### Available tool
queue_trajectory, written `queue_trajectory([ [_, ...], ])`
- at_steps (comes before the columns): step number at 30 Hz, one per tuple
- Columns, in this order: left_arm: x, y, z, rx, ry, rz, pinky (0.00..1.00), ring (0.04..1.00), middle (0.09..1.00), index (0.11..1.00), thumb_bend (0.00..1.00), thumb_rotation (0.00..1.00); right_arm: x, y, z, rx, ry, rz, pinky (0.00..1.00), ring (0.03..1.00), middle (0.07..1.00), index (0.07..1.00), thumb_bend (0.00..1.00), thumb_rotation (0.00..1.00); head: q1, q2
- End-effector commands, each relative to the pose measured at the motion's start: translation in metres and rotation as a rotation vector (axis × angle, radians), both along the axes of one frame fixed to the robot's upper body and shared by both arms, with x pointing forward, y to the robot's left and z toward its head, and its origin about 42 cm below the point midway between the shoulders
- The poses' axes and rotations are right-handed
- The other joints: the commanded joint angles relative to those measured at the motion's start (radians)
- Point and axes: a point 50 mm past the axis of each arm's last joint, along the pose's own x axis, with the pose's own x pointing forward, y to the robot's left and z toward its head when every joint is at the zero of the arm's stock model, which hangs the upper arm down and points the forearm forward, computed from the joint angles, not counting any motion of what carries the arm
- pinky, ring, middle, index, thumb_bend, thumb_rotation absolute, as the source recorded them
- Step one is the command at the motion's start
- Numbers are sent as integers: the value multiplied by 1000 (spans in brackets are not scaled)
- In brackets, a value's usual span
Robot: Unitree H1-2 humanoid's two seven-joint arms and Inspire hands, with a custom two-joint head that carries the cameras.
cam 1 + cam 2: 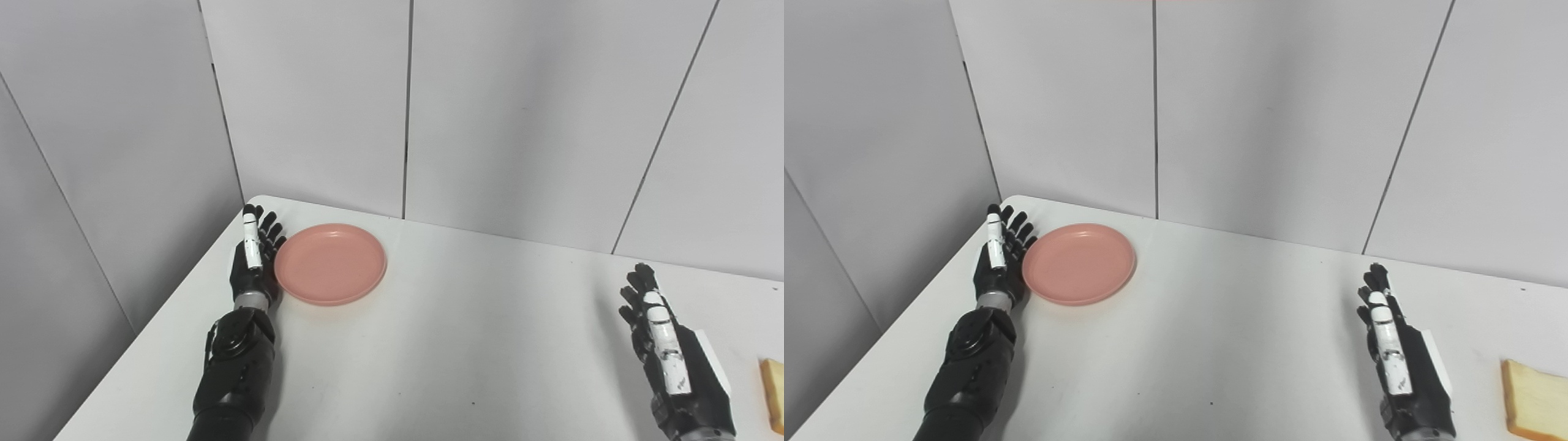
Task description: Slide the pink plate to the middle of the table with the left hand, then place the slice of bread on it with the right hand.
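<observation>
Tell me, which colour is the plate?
Pink; the plate shows best in the left eye view.

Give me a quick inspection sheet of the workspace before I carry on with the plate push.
Surface: white table, a few small dark specks.
Job's things: pink plate near the far left corner, nothing on it; slice of bread at the right edge, partly cut off by the frame.
Clutter: nothing seen.
Hands: left hand open, flat against the plate's left rim; right hand open, left of the bread, apart from it.
Cables: nothing seen.
Surroundings: grey wall panels behind and to the left.
</observation>
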Motion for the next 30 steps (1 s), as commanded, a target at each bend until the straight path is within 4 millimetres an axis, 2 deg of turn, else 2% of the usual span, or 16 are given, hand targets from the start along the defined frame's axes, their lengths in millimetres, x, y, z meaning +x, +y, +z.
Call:
queue_trajectory([
  [1, 8, -15, 2, -24, 34, -76, 996, 986, 988, 995, 598, 1000, 4, 2, 19, -17, -65, 10, 1000, 1000, 1000, 1000, 0, 1000, -6, -2],
  [7, 12, -31, 0, -7, 78, -153, 986, 977, 976, 986, 585, 1000, 10, 2, 12, 3, -62, 15, 1000, 1000, 1000, 1000, 0, 1000, -51, -18],
  [17, 7, -56, -8, 40, 75, -287, 981, 975, 970, 977, 637, 1000, 19, 0, -8, -4, -73, 9, 1000, 1000, 1000, 1000, 0, 1000, -124, -38],
  [22, -1, -76, -4, 40, 77, -344, 973, 962, 957, 965, 634, 1000, 20, -1, -17, -13, -79, 0, 1000, 1000, 1000, 1000, 11, 1000, -186, -24],
  [25, -9, -82, 0, 46, 73, -382, 970, 962, 959, 963, 630, 1000, 20, -1, -20, -16, -94, 8, 1000, 1000, 1000, 1000, 38, 1000, -210, -16],
  [27, -13, -85, 5, 51, 65, -412, 976, 968, 965, 967, 630, 1000, 20, 0, -21, -30, -101, 9, 1000, 1000, 1000, 1000, 52, 1000, -252, 1],
  [29, -16, -88, 11, 61, 53, -440, 982, 969, 971, 973, 643, 1000, 20, 2, -22, -55, -94, -2, 1000, 1000, 1000, 1000, 100, 1000, -298, 18],
  [30, -17, -89, 13, 64, 49, -446, 978, 958, 965, 971, 638, 1000, 20, 3, -22, -59, -93, -5, 1000, 1000, 1000, 1000, 120, 1000, -298, 18],
])
